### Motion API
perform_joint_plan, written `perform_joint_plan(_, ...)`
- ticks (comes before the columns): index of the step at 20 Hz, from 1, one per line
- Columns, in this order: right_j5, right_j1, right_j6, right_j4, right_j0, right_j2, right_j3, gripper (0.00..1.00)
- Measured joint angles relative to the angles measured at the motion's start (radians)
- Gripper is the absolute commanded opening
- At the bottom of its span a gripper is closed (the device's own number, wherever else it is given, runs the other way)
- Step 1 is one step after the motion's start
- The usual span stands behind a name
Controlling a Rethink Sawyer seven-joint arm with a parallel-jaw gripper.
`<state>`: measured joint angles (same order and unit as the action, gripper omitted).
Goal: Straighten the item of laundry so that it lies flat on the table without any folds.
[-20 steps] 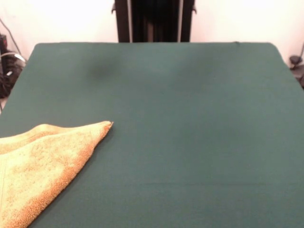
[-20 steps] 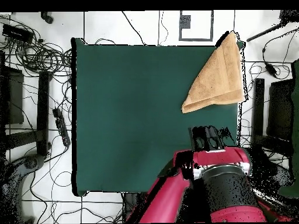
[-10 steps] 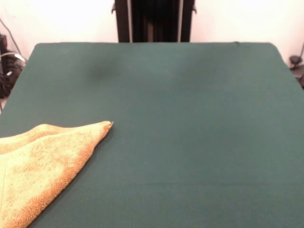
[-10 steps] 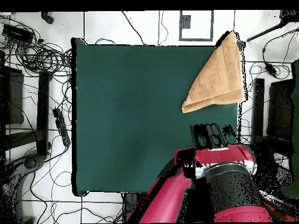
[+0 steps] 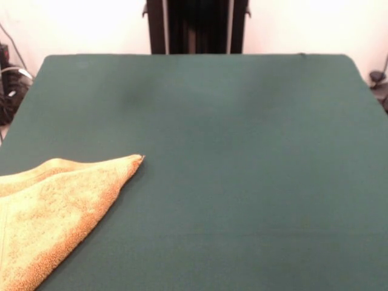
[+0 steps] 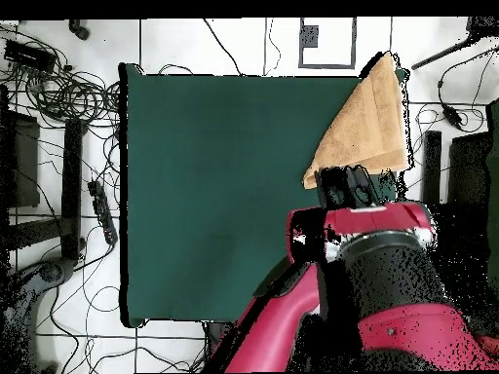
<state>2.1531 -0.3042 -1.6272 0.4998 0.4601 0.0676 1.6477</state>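
By the table's (image 6: 214,195) right side in the overhead view, the claw (image 6: 353,185) overlaps the folded towel's (image 6: 365,127) edge; its spread is unreadable.

No readable text, labels, brands, numbers or signs in either view.
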Motion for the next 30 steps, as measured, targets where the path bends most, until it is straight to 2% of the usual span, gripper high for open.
perform_joint_plan(9,-0.078,0.024,0.000,-0.041,-0.021,0.000,-0.066,0.00)
perform_joint_plan(21,-0.188,0.060,0.000,-0.141,-0.077,0.000,-0.162,0.00)
perform_joint_plan(30,-0.310,0.107,0.000,-0.231,-0.124,0.000,-0.299,0.00)
